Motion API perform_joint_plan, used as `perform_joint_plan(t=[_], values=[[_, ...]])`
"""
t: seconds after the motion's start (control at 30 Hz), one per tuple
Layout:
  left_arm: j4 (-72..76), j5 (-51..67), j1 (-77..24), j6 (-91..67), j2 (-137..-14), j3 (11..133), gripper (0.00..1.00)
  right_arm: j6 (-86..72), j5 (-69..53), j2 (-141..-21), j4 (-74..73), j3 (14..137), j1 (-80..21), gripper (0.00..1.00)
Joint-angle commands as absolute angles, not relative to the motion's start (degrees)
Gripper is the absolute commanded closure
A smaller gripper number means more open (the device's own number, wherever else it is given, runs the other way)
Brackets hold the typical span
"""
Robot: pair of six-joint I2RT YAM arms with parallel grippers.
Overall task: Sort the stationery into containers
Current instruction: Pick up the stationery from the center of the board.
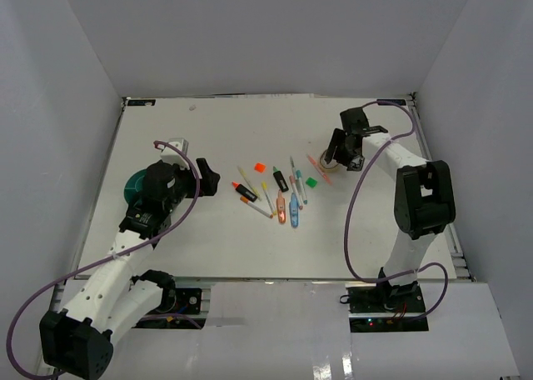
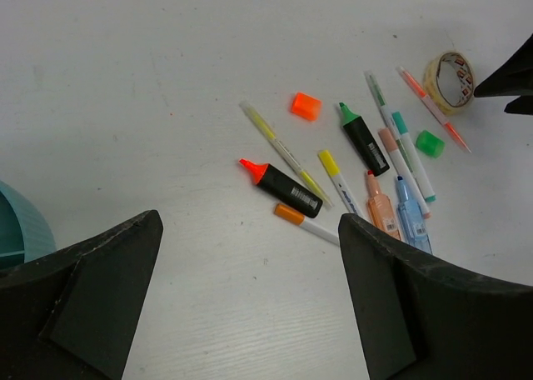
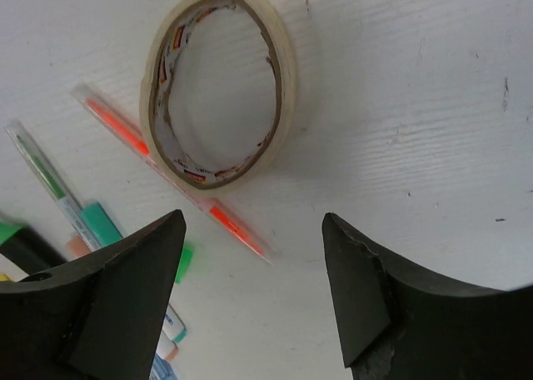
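Note:
The stationery [image 1: 279, 195] lies mid-table: thin coloured pens, a black marker with an orange cap [image 2: 281, 188], one with a green cap [image 2: 362, 137], an orange square [image 2: 306, 106] and a green square [image 2: 430, 143]. A tan loop, a roll of tape [image 3: 221, 88], lies on a thin orange pen [image 3: 225, 222]. My right gripper [image 3: 254, 255] is open and empty, hovering just beside the tape roll; it also shows in the top view [image 1: 335, 158]. My left gripper [image 2: 250, 255] is open and empty, between the pens and the teal tub [image 1: 136, 184]. The left arm partly covers the tub.
The table's white walls close in at the back and both sides. The right gripper's dark fingertips [image 2: 508, 78] show at the right edge of the left wrist view, next to the tape roll [image 2: 450, 82]. The tub's rim [image 2: 21, 226] sits at that view's left edge.

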State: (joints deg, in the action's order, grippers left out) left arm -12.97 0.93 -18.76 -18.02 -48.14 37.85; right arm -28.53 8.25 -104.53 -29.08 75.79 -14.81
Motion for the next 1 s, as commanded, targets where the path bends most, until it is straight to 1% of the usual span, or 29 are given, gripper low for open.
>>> perform_joint_plan(t=[0.0, 0.17, 0.3, 0.37, 0.6, 0.73, 0.77, 0.8, 0.9, 0.93, 0.97], values=[[-11.16, 1.67, -19.25, -17.32, -46.93, 37.44, 0.02, -33.75, 12.82, -107.39, -26.72, 80.32, -15.64, 0.27], [-11.16, 1.76, -19.42, -17.23, -46.76, 37.44, 0.02, -36.03, 14.94, -112.31, -28.65, 83.84, -15.91, 0.3], [-11.08, 1.85, -19.51, -17.23, -46.49, 37.27, 0.02, -37.09, 15.99, -114.52, -30.06, 86.39, -16.0, 0.37], [-11.07, 2.02, -19.51, -17.23, -46.49, 37.27, 0.02, -37.35, 16.08, -115.4, -30.84, 86.57, -16.0, 0.4], [-11.07, 2.37, -19.78, -17.14, -45.79, 37.18, 0.02, -37.71, 16.43, -116.89, -32.17, 86.4, -16.61, 0.43], [-11.07, 2.55, -19.86, -17.14, -45.97, 37.09, 0.02, -37.79, 16.17, -117.42, -32.26, 85.78, -16.61, 0.47], [-11.07, 2.72, -19.86, -17.14, -46.05, 37.18, 0.02, -37.79, 16.26, -117.42, -32.26, 85.69, -16.61, 0.51], [-11.07, 2.99, -19.86, -17.14, -45.97, 37.18, 0.02, -37.71, 16.43, -117.6, -32.26, 85.61, -16.7, 0.52], [-10.99, 3.34, -19.86, -17.23, -46.14, 37.18, 0.02, -37.44, 16.78, -117.6, -32.26, 85.52, -16.61, 0.53], [-10.99, 3.43, -19.86, -17.23, -46.23, 37.09, 0.02, -37.35, 16.96, -117.51, -32.26, 85.43, -16.7, 0.57], [-10.9, 3.43, -19.86, -17.23, -46.4, 37.09, 0.02, -37.35, 17.31, -117.51, -32.17, 85.43, -16.7, 0.58]])
